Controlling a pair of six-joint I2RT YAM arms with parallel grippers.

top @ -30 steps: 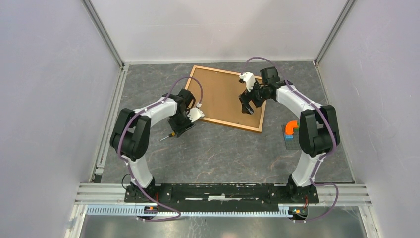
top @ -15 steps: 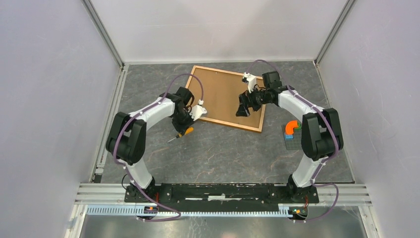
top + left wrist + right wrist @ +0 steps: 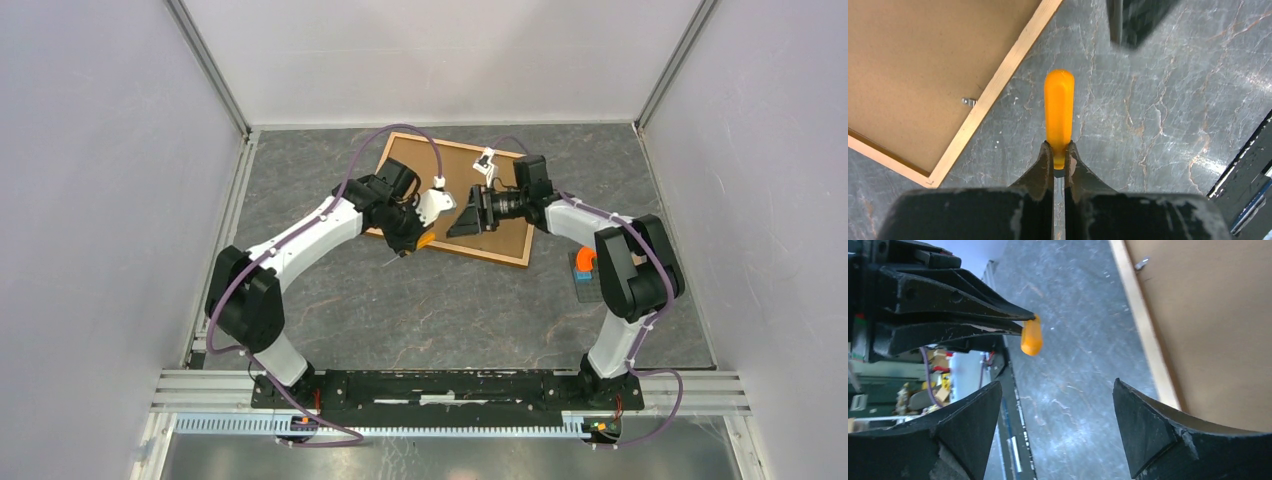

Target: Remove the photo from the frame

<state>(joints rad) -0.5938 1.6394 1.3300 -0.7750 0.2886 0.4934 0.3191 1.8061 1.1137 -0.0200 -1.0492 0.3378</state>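
Jaws of the left gripper (image 3: 1058,152) are pinching an orange handle (image 3: 1059,102), those of the right gripper (image 3: 1057,385) gaping wide near the frame (image 3: 1198,315).

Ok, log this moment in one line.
left pincer: shut on orange tool, beside frame | right pincer: open, facing tool | frame: flat, back up | photo: not visible
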